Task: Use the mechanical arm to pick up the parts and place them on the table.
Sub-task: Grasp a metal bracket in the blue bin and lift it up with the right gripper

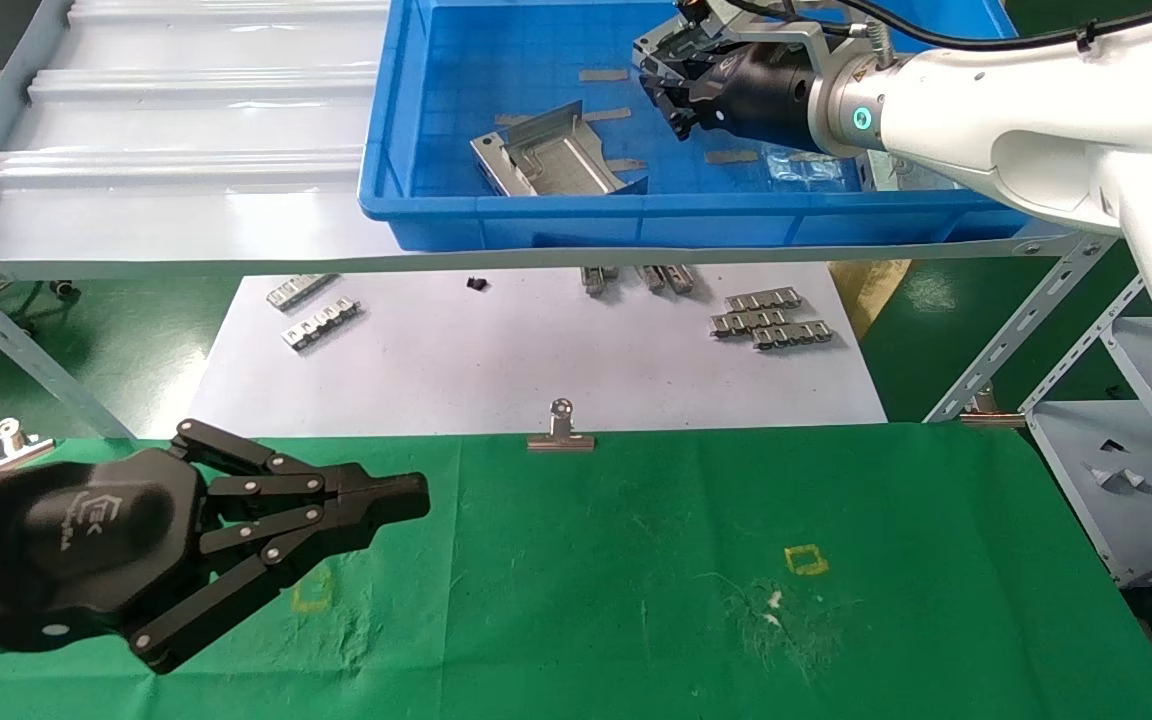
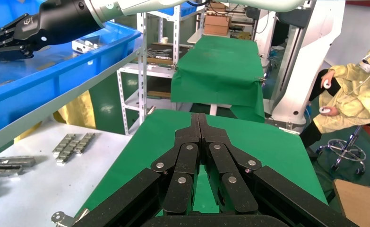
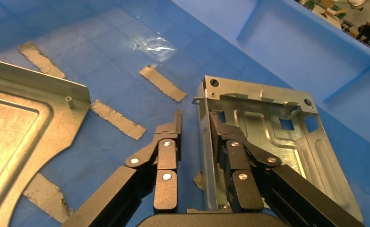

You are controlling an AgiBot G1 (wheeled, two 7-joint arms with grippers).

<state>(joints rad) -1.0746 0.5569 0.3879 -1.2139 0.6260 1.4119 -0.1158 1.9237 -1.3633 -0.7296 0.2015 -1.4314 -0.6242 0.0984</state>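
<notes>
- Parts: one silvery bracket stands against the right end effector inside the blue bin, its folded-up edge sitting in the gap between the two black fingers.
- Right end effector is partly open around that edge; one finger lies on the bracket's inner face and the other finger stands just outside the wall, apart from it (no firm clamp can be seen).
- A second bracket lies tilted on the bin floor, well apart from the right end effector on its outer-finger side; grey tape strips lie on the blue floor between them.
- White right arm reaches over the bin, a green ring light glowing at its wrist.
- Left end effector hovers low over the green cloth surface, fingers pressed together and holding nothing; the TEK logo shows on its black body.
- Beyond its fingertips a small binder clip sits at the cloth's far edge, and farther off ribbed metal strips lie on the white sheet under the grey shelf.
</notes>
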